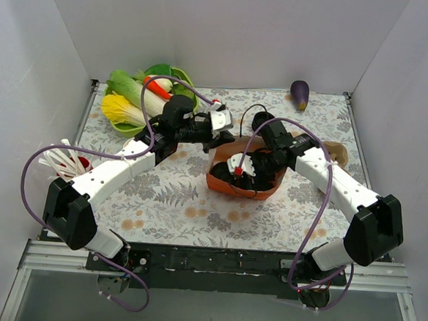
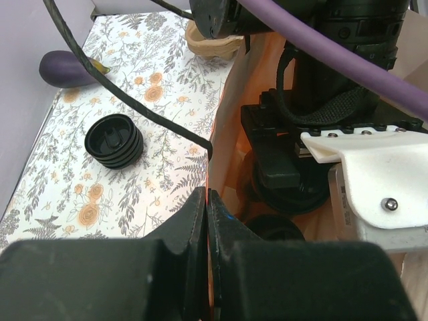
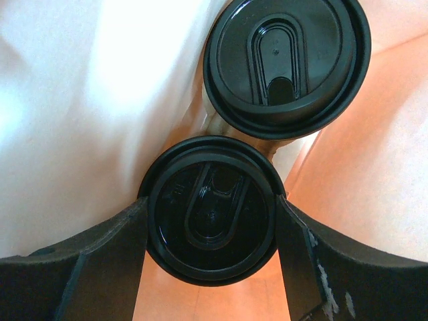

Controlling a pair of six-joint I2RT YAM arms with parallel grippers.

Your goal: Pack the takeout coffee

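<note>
The right gripper (image 3: 210,224), down inside the orange paper bag (image 1: 220,181), has its fingers clamped on 1 lidded coffee cup (image 3: 210,214), beside a 2nd cup (image 3: 286,63) already standing there. The left gripper (image 2: 206,221) is pinched tight on the bag's rim. Placing looks underway; next, release and lift straight out.

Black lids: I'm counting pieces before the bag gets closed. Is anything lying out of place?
Yes. A small stack of black lids sits loose on the floral table, outside the orange bag and not on any cup. Inside the bag, two lidded cups show.
</note>
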